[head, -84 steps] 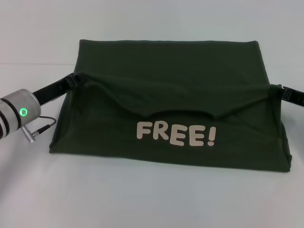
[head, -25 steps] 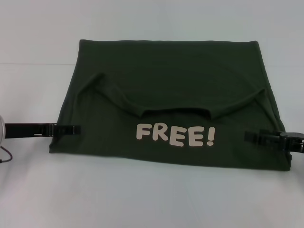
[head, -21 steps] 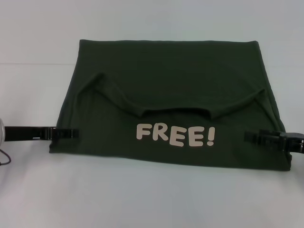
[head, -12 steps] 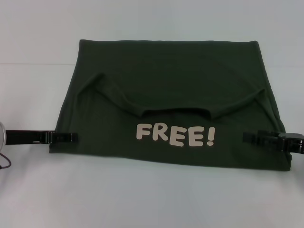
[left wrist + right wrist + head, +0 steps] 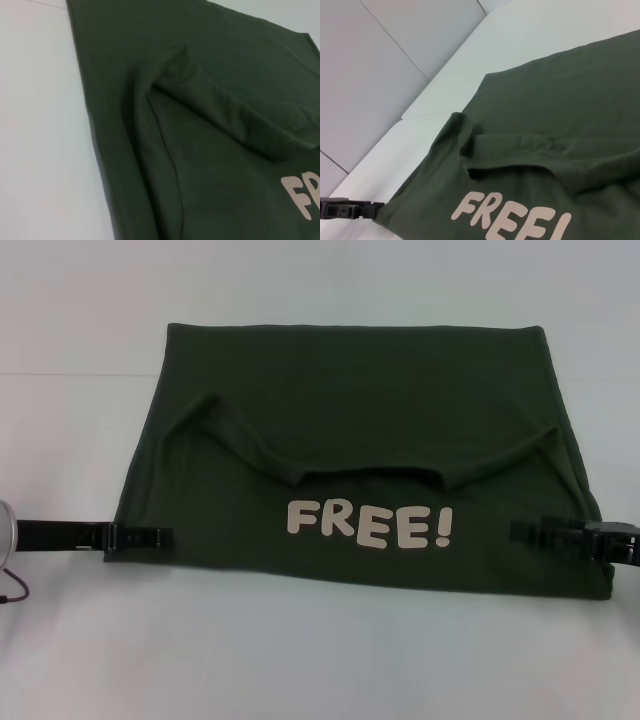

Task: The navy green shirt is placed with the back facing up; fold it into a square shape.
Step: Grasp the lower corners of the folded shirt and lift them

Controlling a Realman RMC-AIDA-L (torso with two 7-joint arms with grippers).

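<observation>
Sitting on a plain white table [image 5: 320,660], the navy green shirt [image 5: 350,400] lies folded with a "FREE!" print [image 5: 370,524] up. Left gripper [image 5: 140,536] is open at its left edge low down, right gripper [image 5: 535,532] is open at the right edge. Pale wall panels [image 5: 395,55] behind.

You're looking at a dark olive-green shirt [image 5: 350,420], plain matte fabric, with cream-white block letters "FREE!" [image 5: 370,525] printed low in the centre of the frame. The table [image 5: 320,660] under it is pale white-grey. Both the left gripper [image 5: 140,537] and right gripper [image 5: 545,533] are black.
</observation>
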